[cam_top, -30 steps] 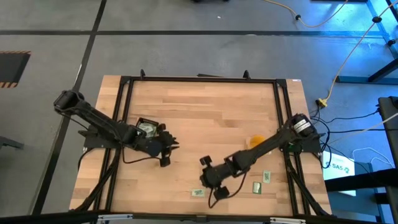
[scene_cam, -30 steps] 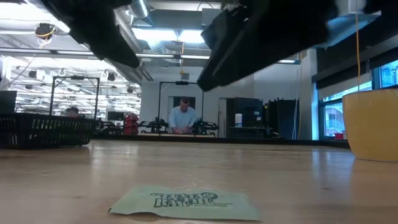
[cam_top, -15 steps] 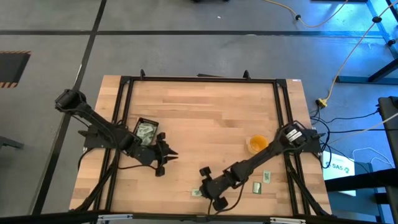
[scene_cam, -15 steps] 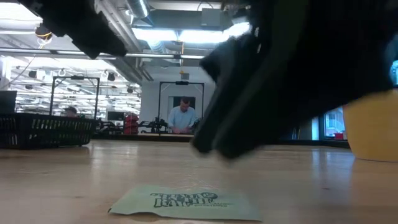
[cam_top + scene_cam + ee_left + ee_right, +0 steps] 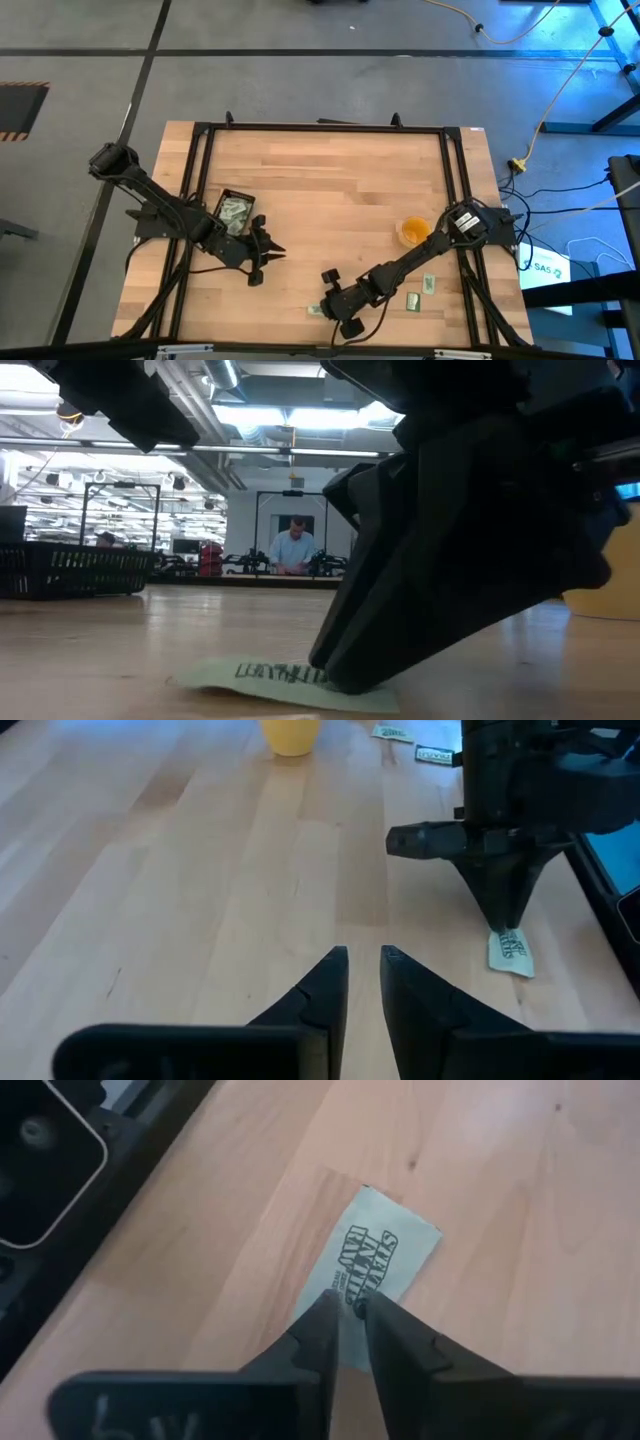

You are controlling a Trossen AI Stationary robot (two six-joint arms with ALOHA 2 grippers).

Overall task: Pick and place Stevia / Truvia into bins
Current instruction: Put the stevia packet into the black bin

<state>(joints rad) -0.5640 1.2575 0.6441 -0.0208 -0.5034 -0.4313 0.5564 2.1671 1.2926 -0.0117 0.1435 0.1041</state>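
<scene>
A pale green Stevia sachet lies flat on the wooden table near its near edge. My right gripper stands on the sachet's end with its fingers drawn close together, and it also shows in the low view. The black bin at the table's left holds several sachets. My left gripper hovers to the near right of the bin. A narrow gap shows between its fingers and nothing is in it. My right gripper has both fingertips on the sachet's end nearest the wrist, a narrow strip of paper showing between them. The fingers slant down from the table's right. The sachet lies flat on the table, its other end free.
A yellow cup stands at the table's right. Two more sachets lie near the right front corner. The black table frame runs close beside the sachet. A person works far back in the room.
My right gripper has gone down and toward the table's near edge, landing on the sachet. My left gripper has drawn away from the bin toward the near edge, leaving the bin's inside uncovered.
</scene>
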